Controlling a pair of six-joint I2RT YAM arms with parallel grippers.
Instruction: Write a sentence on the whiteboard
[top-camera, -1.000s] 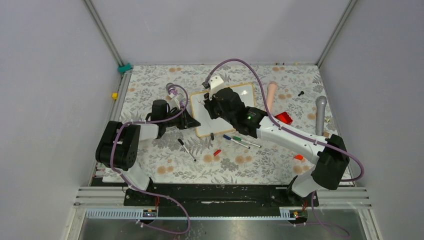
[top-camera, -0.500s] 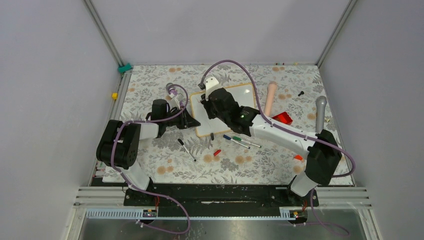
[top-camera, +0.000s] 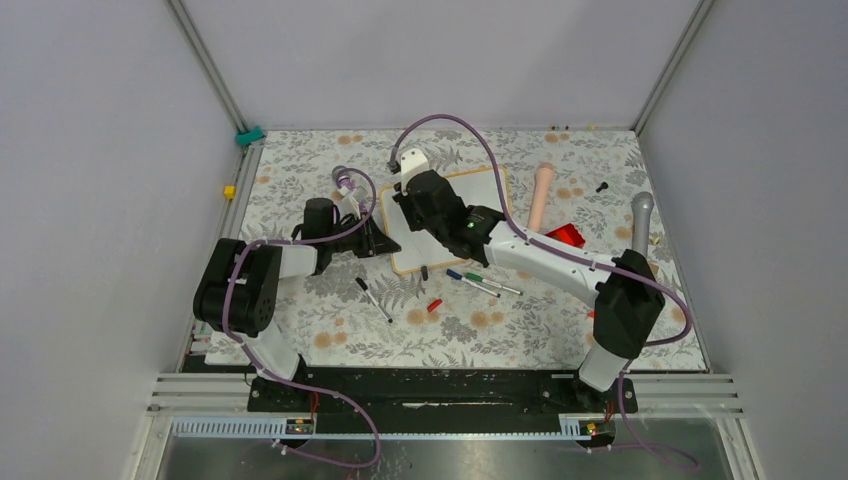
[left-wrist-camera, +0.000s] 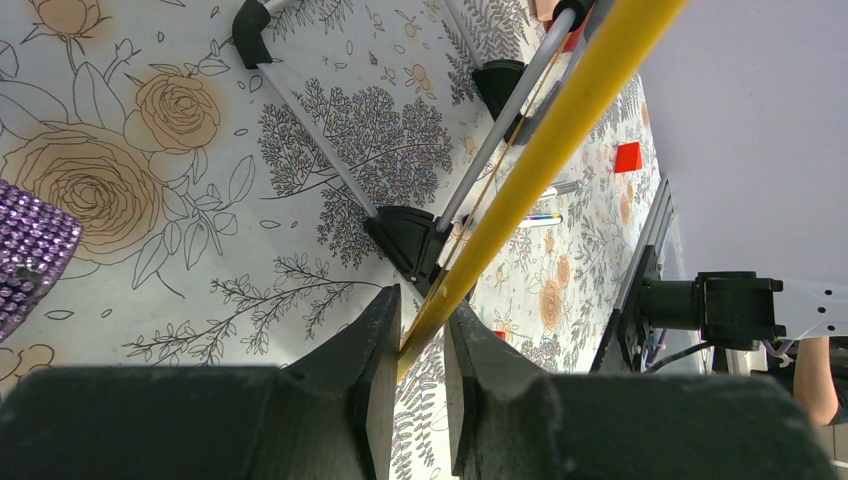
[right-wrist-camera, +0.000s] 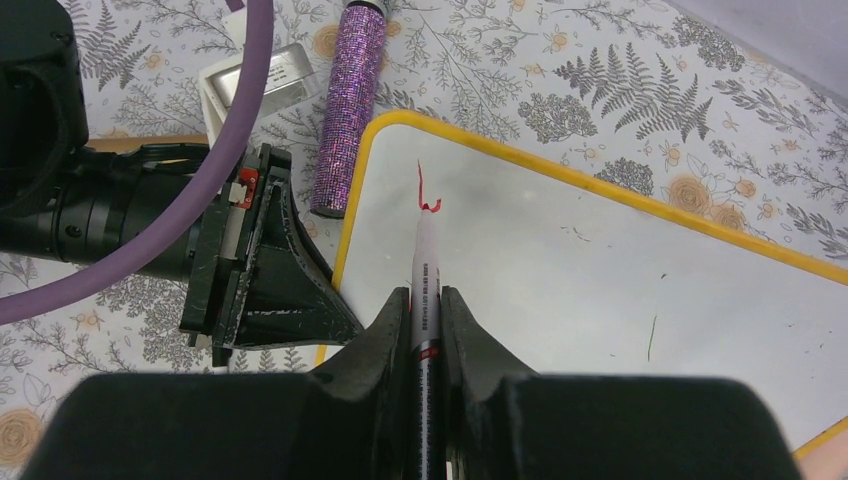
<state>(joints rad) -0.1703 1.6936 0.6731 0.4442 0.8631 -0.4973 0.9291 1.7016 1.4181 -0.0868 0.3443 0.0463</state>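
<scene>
Nearest the arm bases, three loose pens lie on the floral worktop (top-camera: 330, 340): a black pen (top-camera: 373, 298) on its own, and a blue pen (top-camera: 468, 280) and a green pen (top-camera: 493, 285) side by side. One red cap (top-camera: 433, 305) and one small black cap (top-camera: 424, 272) lie between them.

Just beyond, the single whiteboard (top-camera: 492, 188) sits mid-worktop between the two arms. The left end effector (left-wrist-camera: 420, 315) stands narrow, pinching the board's wooden frame at its left edge. The right end effector (right-wrist-camera: 425, 300) is clamped on one red marker (right-wrist-camera: 426, 260). The marker's tip touches the board near its far left corner, at the foot of the sentence (right-wrist-camera: 425, 190), which is only a short red stroke.

To the right lie one red block (top-camera: 567, 236), one grey microphone (top-camera: 640, 225) and one peach cylinder (top-camera: 541, 195). Beside the board's far left corner lies one purple glitter stick (right-wrist-camera: 352, 100), with the left arm's white-rimmed wrist camera next to it.
</scene>
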